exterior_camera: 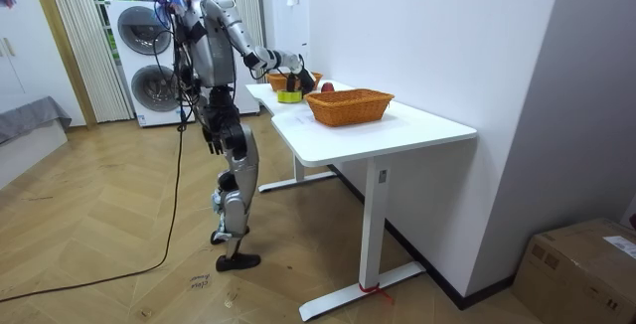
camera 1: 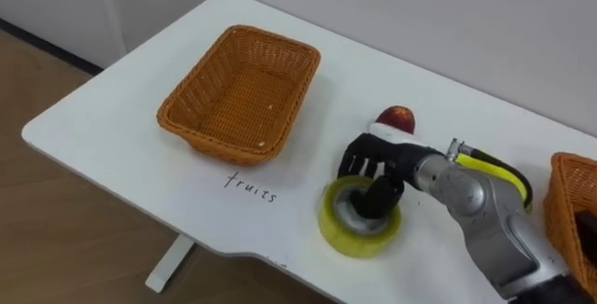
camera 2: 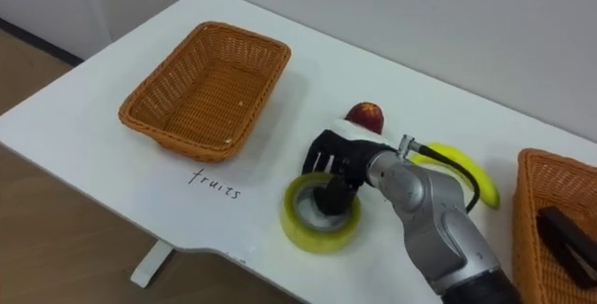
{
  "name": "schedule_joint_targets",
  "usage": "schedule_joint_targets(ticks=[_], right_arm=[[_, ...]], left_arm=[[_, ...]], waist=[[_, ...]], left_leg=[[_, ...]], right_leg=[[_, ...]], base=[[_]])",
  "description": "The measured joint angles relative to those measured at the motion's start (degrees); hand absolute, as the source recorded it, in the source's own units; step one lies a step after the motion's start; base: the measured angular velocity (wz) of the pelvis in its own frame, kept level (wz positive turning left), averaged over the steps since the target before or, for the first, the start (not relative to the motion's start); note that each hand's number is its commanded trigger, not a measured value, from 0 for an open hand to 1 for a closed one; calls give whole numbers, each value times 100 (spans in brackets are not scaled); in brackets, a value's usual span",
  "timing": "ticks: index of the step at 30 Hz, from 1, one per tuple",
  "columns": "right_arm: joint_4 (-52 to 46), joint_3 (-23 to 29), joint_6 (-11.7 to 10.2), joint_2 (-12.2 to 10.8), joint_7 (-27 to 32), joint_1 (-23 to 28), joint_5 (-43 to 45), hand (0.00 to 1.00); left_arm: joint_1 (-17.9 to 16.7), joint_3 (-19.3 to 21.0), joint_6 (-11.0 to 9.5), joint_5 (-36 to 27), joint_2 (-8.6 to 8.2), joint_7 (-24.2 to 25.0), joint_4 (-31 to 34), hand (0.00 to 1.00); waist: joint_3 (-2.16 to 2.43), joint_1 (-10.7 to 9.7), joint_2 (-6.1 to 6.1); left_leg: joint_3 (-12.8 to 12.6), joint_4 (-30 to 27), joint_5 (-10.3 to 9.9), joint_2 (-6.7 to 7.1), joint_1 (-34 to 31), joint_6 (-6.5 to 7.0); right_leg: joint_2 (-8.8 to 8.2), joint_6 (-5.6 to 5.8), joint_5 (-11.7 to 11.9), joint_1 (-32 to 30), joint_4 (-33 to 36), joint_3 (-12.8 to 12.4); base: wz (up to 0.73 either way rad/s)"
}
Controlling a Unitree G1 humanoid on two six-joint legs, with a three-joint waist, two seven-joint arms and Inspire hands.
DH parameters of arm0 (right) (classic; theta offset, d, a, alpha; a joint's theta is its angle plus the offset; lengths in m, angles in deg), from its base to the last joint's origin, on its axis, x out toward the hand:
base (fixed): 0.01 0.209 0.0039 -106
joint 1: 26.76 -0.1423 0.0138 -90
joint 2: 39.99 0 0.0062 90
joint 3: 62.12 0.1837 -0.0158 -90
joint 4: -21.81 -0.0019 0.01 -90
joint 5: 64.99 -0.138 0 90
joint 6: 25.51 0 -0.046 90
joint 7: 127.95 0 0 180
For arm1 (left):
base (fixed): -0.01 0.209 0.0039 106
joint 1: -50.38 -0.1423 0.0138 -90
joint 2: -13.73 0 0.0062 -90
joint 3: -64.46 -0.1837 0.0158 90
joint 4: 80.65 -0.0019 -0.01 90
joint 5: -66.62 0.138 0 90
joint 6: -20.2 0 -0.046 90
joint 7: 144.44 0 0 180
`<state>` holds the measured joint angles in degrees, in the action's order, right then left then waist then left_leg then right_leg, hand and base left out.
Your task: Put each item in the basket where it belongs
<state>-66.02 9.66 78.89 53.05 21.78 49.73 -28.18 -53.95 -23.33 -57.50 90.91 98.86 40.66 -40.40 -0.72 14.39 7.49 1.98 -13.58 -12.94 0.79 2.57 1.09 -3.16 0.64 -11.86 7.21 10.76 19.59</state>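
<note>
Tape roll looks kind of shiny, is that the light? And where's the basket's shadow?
Left eye view: yes, the tape roll has a pale sheen on its yellow top rim; the empty basket drops a broad, soft shadow on the table along its right side. Room view: the table top is evenly lit, no hard glare.

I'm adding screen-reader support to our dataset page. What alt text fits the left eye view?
The robot's right hand pinches a yellow tape roll on a white table, thumb inside its core. An empty wicker basket sits to the left above a handwritten label; an apple and banana lie behind the hand.
</note>
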Motion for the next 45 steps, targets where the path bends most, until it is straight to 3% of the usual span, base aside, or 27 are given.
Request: schedule_joint_targets(ticks=[5,8,10,13,16,19,22,25,33,45], right_arm=[[-697,684,-64,104,12,1,-76,100],[-989,1109,-70,112,110,22,-175,100],[-1042,1384,-183,120,176,32,-169,100],[-1043,1716,-204,145,315,33,-291,100],[-1043,2016,-215,347,477,35,-533,100],[-1045,2398,-343,386,726,35,-583,100],[-1042,2677,-472,470,943,35,-711,100],[-1040,2725,-505,651,1164,35,-723,100],[-867,2936,-509,849,1343,35,-758,100],[-267,3314,-522,866,1594,87,-1132,100]], left_arm=[[-15,270,-35,-8,-39,-18,-91,0],[-100,377,-99,-170,-38,-10,-94,0],[-173,451,-183,-235,-29,-8,-146,0],[-239,467,-276,-232,5,-51,-199,0],[-301,479,-333,-229,1,-110,-197,0],[-329,566,-392,-239,-8,-119,-189,0],[-398,752,-405,-251,-12,-105,-192,0],[-398,850,-413,-273,-11,-65,-192,0],[-375,1013,-417,-341,-32,49,-194,0],[-383,1134,-417,-424,-44,-8,-182,0]], waist=[[3,-226,-38],[41,-400,-104],[51,-614,-93],[53,-755,-89],[69,-837,-63],[93,-956,-30],[72,-990,-60],[58,-1092,-72],[48,-1182,-86],[87,-1314,-78]], left_leg=[[-91,-3,0,-6,10,0],[-145,4,0,-4,59,0],[-166,24,0,-7,97,0],[-190,81,0,-17,116,0],[-248,85,0,-29,136,0],[-274,73,-1,-57,175,0],[-362,78,-2,-87,209,-1],[-393,86,-3,-96,219,-1],[-509,88,-7,-132,199,-7],[-511,79,-6,-138,127,-6]], right_leg=[[11,-1,0,-35,0,-127],[9,-1,1,-15,1,-193],[13,-1,0,19,8,-211],[22,-2,1,2,30,-222],[21,-3,2,-35,86,-244],[21,-4,2,-29,89,-284],[32,-6,4,-9,92,-373],[37,-9,5,-15,102,-397],[75,-48,31,-89,108,-526],[71,-48,30,-242,189,-592]], base=[[-5],[-10],[-6],[-6],[-9],[-2],[-13],[-5],[-8],[-1]])
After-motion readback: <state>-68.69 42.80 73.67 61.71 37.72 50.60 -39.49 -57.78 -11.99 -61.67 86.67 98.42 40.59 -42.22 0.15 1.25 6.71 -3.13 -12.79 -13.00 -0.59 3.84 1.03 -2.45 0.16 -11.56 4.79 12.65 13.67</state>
